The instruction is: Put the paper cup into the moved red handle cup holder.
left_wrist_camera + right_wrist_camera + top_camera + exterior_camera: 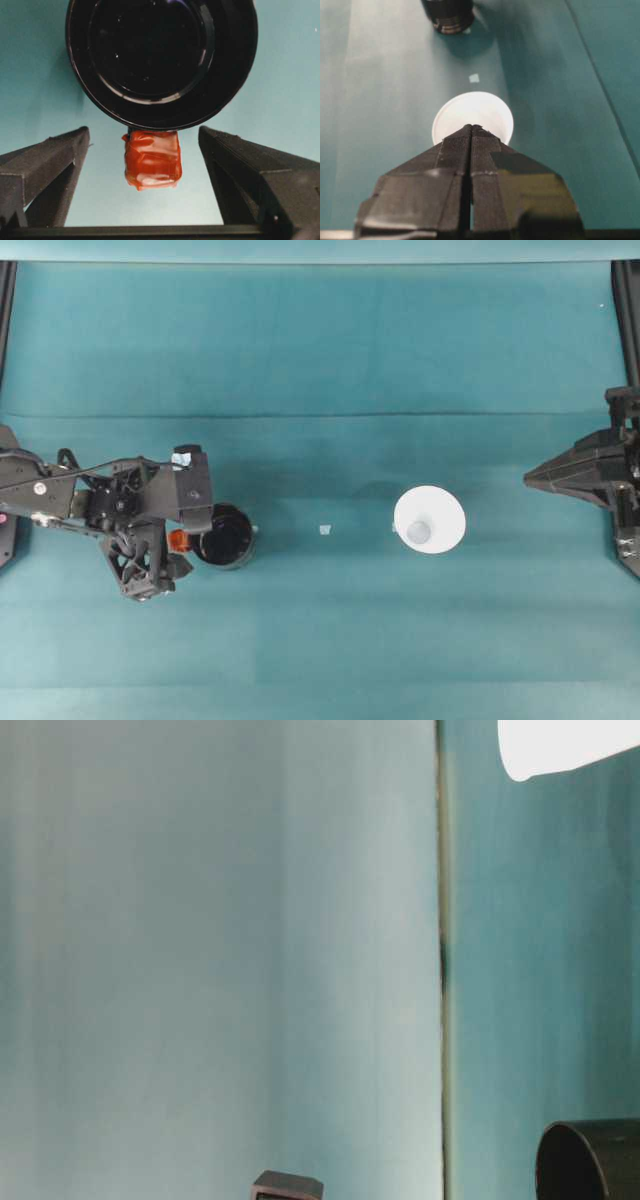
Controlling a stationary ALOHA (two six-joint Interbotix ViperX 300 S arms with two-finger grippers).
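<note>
The red handle cup holder (225,537) is a glossy black round cup standing left of the table's middle, with its red tab (179,539) pointing left. My left gripper (189,539) is open around that tab. In the left wrist view the tab (151,159) sits between the two fingers (55,160) with a gap on each side, below the holder (160,60). The paper cup (429,520) stands upright right of centre, untouched. My right gripper (530,478) is shut near the right edge, its tips (472,127) pointing at the paper cup (470,107).
A small white scrap (325,530) lies on the teal cloth between holder and cup. The table-level view catches the paper cup (560,745) and the holder (590,1160). Black frame rails run along both side edges.
</note>
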